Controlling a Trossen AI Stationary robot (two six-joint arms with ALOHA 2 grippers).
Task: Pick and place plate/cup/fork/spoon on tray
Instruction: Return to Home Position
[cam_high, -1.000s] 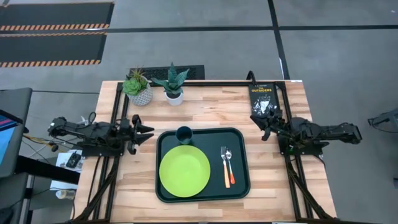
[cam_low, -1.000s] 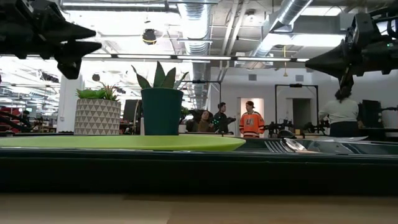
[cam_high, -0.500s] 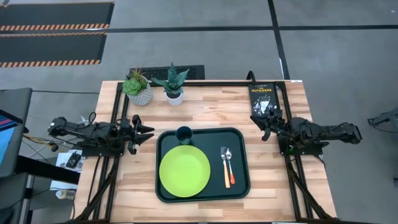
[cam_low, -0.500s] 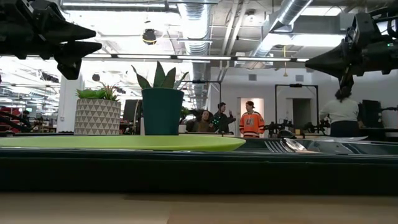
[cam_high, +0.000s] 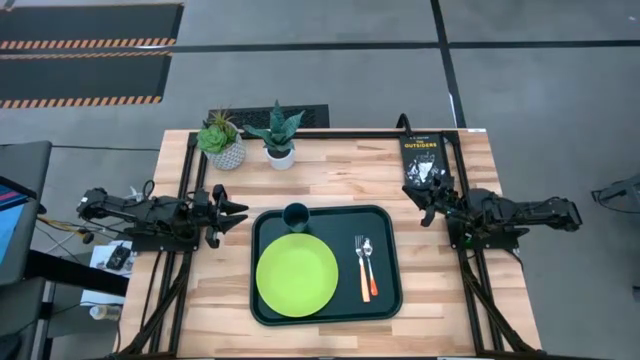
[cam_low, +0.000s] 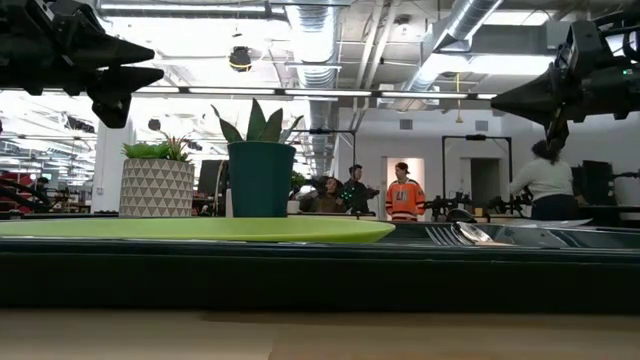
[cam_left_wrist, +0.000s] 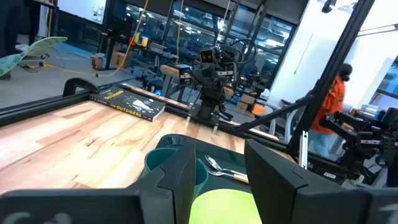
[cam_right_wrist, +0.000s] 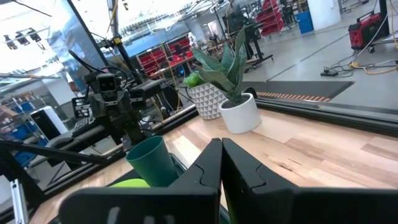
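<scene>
The dark green tray (cam_high: 390, 225) lies at the table's middle. On it rest the lime-green plate (cam_high: 297, 276), the teal cup (cam_high: 296, 216) standing upright at the tray's far left, and the fork (cam_high: 361, 268) beside the spoon (cam_high: 370, 266) on the right. My left gripper (cam_high: 238, 214) is open and empty, above the table left of the tray. My right gripper (cam_high: 426, 205) is shut and empty, above the table right of the tray. The cup also shows in the left wrist view (cam_left_wrist: 171, 163) and the right wrist view (cam_right_wrist: 152, 163).
Two potted plants (cam_high: 222, 140) (cam_high: 278, 135) stand at the table's far edge. A black book (cam_high: 421, 158) lies at the far right. People stand in the room behind the table (cam_low: 405, 194).
</scene>
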